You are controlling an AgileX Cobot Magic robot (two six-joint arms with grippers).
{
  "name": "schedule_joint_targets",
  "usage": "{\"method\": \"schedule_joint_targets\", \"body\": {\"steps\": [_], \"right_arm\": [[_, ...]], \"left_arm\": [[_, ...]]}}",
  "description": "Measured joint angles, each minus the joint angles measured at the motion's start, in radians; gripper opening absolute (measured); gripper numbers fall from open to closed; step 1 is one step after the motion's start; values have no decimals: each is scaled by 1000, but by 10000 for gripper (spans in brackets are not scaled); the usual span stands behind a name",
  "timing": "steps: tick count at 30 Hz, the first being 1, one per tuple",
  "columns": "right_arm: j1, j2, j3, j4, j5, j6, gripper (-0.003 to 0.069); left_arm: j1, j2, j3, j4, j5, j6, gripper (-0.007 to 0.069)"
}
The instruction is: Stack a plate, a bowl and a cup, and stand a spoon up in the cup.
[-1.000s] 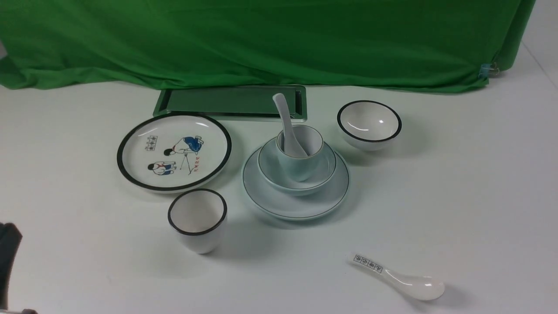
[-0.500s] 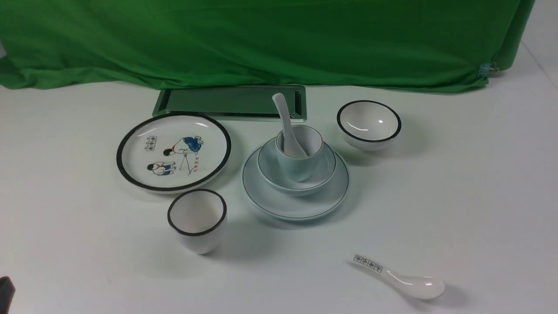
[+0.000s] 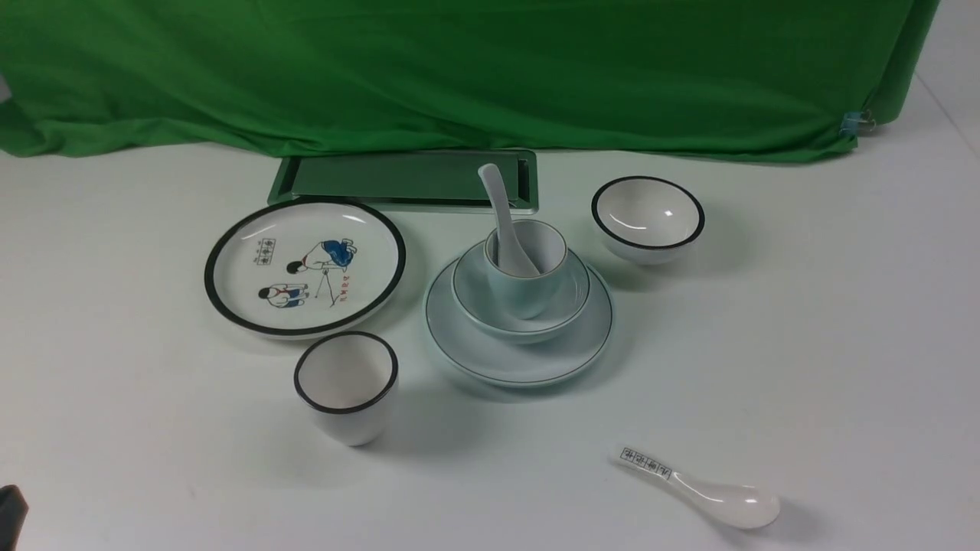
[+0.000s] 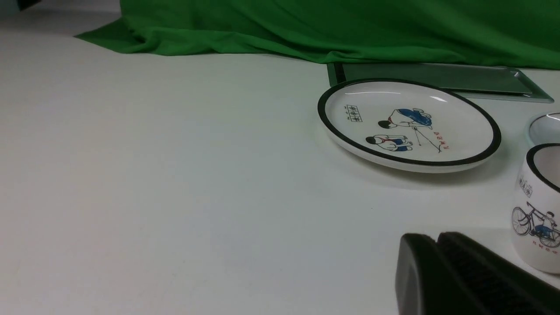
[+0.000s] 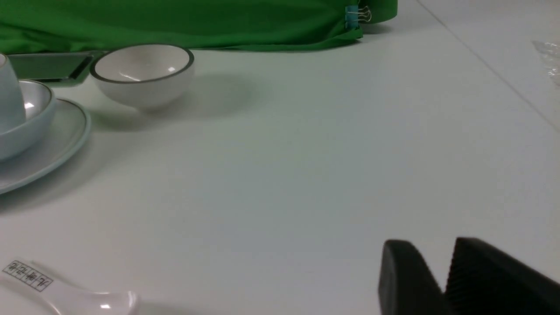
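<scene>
Standing in cup (image 3: 527, 264): spoon (image 3: 507, 222)

We list: pale bluish-white plate (image 3: 475, 353), bowl (image 3: 570, 302), cup (image 3: 528, 295), spoon (image 3: 501, 210); black-rimmed cartoon plate (image 3: 305, 265); green cloth (image 3: 459, 69); white counter (image 3: 804, 344).

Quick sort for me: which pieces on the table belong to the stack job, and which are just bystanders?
Job:
- plate, at the bottom
- bowl, on the plate
- cup, in the bowl
- spoon, standing in the cup

Lying about:
- cartoon plate
- black-rimmed cup
- black-rimmed bowl
- printed spoon
- metal tray
</scene>
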Motion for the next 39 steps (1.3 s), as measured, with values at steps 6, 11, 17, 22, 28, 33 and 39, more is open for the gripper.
{"method": "schedule_joint_targets", "body": {"steps": [6, 11, 17, 22, 28, 33, 39], "right_arm": [[0, 0, 0, 0, 0, 0, 219], [0, 0, 0, 0, 0, 0, 232], [0, 0, 0, 0, 0, 0, 237], [0, 0, 0, 0, -1, 1, 238], [0, 0, 0, 0, -1, 1, 239], [0, 0, 0, 0, -1, 1, 240], [0, 0, 0, 0, -1, 1, 241]], "left_arm": [[0, 0, 0, 2, 0, 0, -7], [0, 0, 0, 2, 0, 0, -7], [0, 0, 0, 2, 0, 0, -7], [0, 0, 0, 2, 0, 0, -7], [0, 0, 0, 3, 0, 0, -7], [0, 0, 0, 3, 0, 0, -7], [0, 0, 0, 3, 0, 0, -7]]}}
